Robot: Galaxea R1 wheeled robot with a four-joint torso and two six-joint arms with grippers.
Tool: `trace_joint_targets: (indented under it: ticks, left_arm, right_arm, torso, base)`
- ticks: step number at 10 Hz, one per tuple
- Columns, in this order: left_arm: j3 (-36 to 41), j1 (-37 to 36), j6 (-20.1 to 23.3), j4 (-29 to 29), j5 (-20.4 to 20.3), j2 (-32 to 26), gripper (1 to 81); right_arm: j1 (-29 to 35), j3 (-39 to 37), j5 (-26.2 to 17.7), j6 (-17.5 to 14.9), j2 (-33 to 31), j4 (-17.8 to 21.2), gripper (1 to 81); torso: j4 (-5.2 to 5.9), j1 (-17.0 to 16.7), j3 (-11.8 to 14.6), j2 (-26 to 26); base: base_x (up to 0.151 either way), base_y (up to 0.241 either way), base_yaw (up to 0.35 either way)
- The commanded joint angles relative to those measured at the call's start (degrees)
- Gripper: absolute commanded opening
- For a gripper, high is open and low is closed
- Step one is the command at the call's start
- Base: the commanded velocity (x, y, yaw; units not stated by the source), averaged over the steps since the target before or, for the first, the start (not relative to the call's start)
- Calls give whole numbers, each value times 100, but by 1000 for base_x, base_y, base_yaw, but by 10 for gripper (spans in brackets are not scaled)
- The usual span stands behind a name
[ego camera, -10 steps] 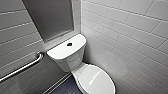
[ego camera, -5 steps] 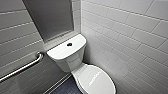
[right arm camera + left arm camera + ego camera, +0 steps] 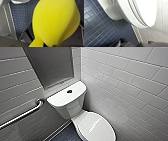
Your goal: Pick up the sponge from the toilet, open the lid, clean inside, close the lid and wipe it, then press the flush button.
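One sponge (image 3: 55,21), bright yellow, is sitting in the right pincer (image 3: 41,44), which is grasping it by a squeezed, narrowed end while the rest is bulging out close to the wrist camera. The right arm is holding it in the air above the dark blue tiled floor (image 3: 21,18). The left pincer (image 3: 124,43) is hovering low beside the toilet (image 3: 67,107) bowl; it is wide open. In the head view the lid (image 3: 96,127) is lying closed, and the flush button (image 3: 69,91) is sitting at about eleven o'clock from it, on the tank top (image 3: 60,98).
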Motion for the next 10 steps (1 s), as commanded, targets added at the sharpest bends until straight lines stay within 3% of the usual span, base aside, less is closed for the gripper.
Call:
trace_joint_targets:
  ticks: [1, 5, 8, 9, 10]
  left_arm:
    - [110, -618, -144, -66, 415, 112, 811]
    - [-267, -785, -344, -75, 433, 410, 811]
    - [-514, -1005, -671, -66, 433, 753, 811]
    - [-532, -1067, -689, -66, 433, 824, 811]
    - [-532, -1154, -698, -75, 424, 895, 811]
  right_arm:
    - [-33, 91, -268, -8, -189, -166, 10]
    - [-33, 91, -268, -8, -154, -166, 10]
    - [-33, 82, -268, -8, -137, -175, 10]
    - [-33, 73, -268, -8, -137, -175, 10]
    - [-25, 65, -268, -8, -119, -175, 10]
  torso:
    - [0, 0, 0, 0]
    - [0, 0, 0, 0]
    - [0, 0, -424, 0]
    - [0, 0, -229, 0]
    - [0, 2, -325, 2]
  base:
    - [0, 0, 0]
    - [0, 0, 0]
    - [0, 0, 0]
    - [0, 0, 0]
    - [0, 0, 0]
